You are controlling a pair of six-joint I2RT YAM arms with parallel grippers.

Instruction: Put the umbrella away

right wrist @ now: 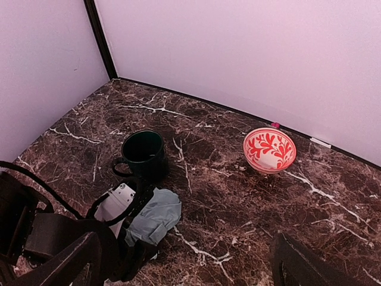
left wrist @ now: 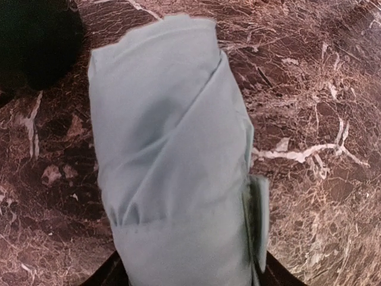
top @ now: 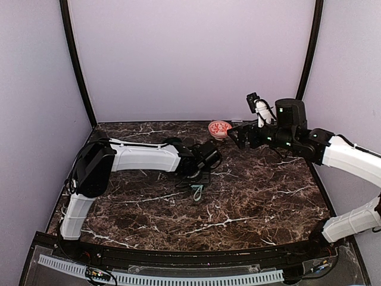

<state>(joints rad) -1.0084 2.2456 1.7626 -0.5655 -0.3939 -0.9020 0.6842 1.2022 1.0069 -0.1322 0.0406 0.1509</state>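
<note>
The left hand (top: pixel 207 158) reaches across the middle of the marble bench (top: pixel 256 196), opening around the umbrella (left wrist: pixel 172 161). In its wrist view, the dark fingers (left wrist: pixel 110 273) stand on both sides of the folded bundle at the bottom edge. The pale mint-green fabric is wrapped in loose diagonal folds and runs straight out ahead of the hand, filling most of that view. A small fabric tab (left wrist: pixel 259 220) of the same colour lies along the bundle's right side, close to the fingers. Whether the bundle rests on the bench or is raised just off it cannot be told.

A thin mint-green strap (top: pixel 197 192) (seen only from above) lies on the bench just on the near side of the left hand.

A dark green mug (right wrist: pixel 143 152) stands upright just beyond the umbrella's far end, ahead of the left hand and to its left. It stands close to the fabric, and contact cannot be made out.

The right hand (top: pixel 238 136) hangs above the far right of the bench with its fingers (right wrist: pixel 300 262) set well apart and nothing between them. A red-and-white patterned bowl (right wrist: pixel 269 149) sits upright ahead of it, below it and near the back wall. The mug, the umbrella and the left hand lie off to the right hand's left, well apart from the bowl.
</note>
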